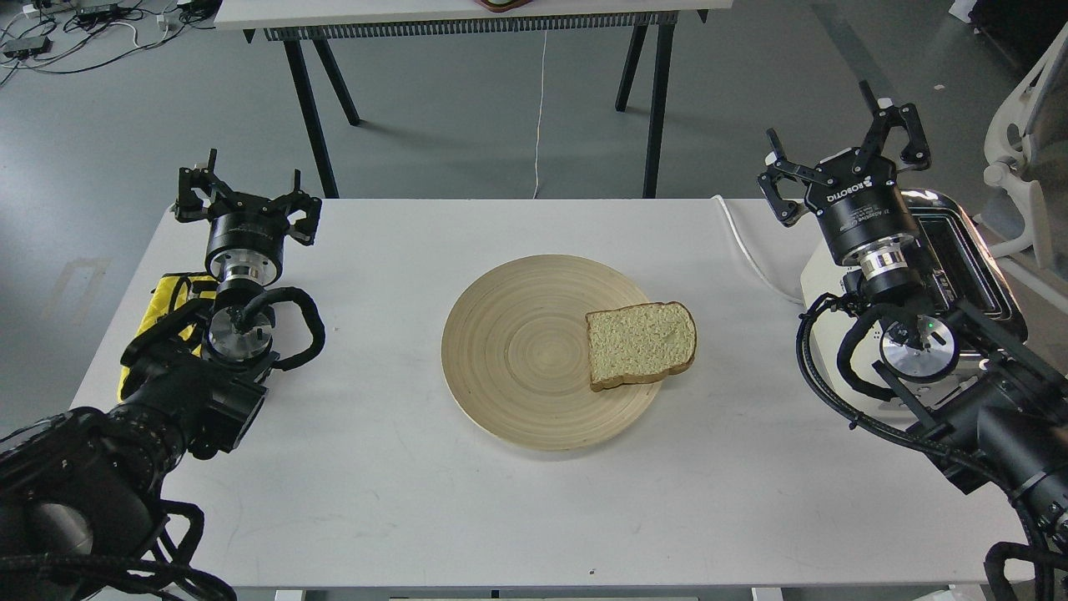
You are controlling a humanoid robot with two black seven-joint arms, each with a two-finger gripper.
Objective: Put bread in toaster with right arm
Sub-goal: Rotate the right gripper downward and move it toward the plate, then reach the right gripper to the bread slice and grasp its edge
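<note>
Bread: one slice (641, 345), lying flat on the right part of the wooden plate (517, 367), its rounded top towards the toaster and overhanging the plate's rim a little.
Plate: mid-table, white table (400, 501) bare around it; landmark for all below.
Toaster: (989, 250) right of the plate, well apart, at the table's right edge; chrome top and slots partly hidden behind my right arm; white cord (751, 250) runs off from it towards the table's back edge.
Right gripper: (843, 167) fingers spread, nothing held; raised right of the plate, above the toaster's back end, pointing away from me.
Left gripper: (248, 200) fingers apart, empty; left of the plate, well apart, beside a yellow cloth (167, 296). Not needed.
Step in hand (judgement): reach for the bread; not yet begun.
How to do it well: swing the right gripper over to the plate's right rim, tilt the fingers down, and take the slice by the overhanging edge, one finger under, one over.
Grip: light; crumb will crush.
Risk: pushing the slice across the plate instead of pinching it.
After: turn slice upright before the slots.
</note>
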